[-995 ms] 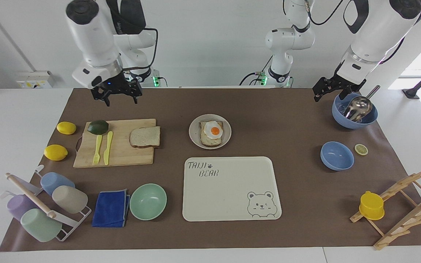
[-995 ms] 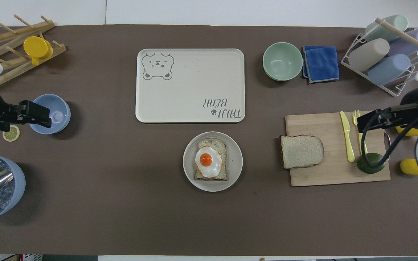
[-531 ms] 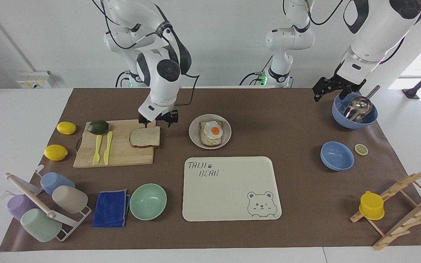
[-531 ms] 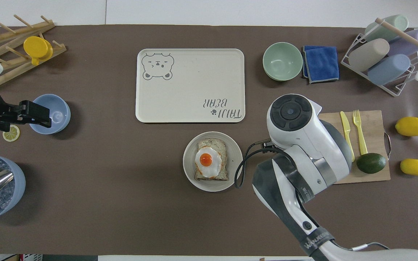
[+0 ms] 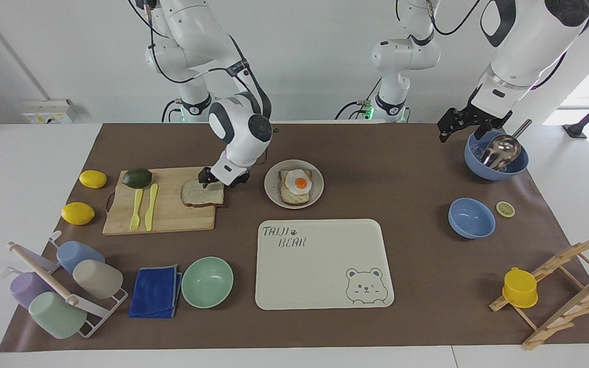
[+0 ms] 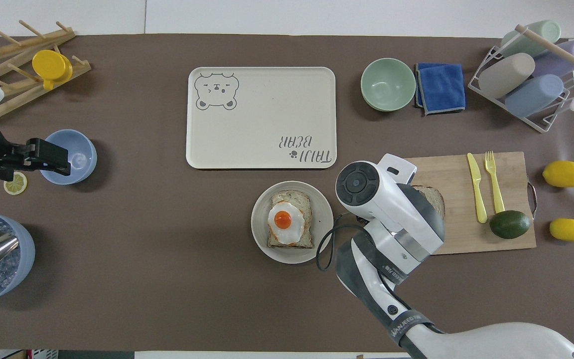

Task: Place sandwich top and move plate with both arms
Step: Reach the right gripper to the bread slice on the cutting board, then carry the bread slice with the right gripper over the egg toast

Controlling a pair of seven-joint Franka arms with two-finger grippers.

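Brown paper covers the white table (image 5: 44,153), and white wall stands at the robots' end. On the wooden board (image 5: 166,212) toward the right arm's end lies the sandwich top (image 5: 200,194), at the board's edge nearest the plate (image 5: 273,190). The right gripper (image 5: 221,180) is down at the slice's robot-side edge with its fingers spread; whether they touch the bread cannot be told, and from overhead the arm hides most of the slice (image 6: 436,199). The plate sits beside the board toward the table's middle, apart from it, and carries the bread with a fried egg (image 5: 300,183). The tray (image 5: 320,276) with the bear drawing lies just farther from the robots than the plate. A yellow knife (image 5: 150,207), a fork (image 5: 135,209) and an avocado (image 5: 137,177) share the board. The left gripper (image 5: 471,125) waits with fingers spread above the table beside the small empty blue bowl, at the left arm's end. The green bowl (image 5: 207,282) stands beside the tray, next to the blue cloth (image 5: 155,292).
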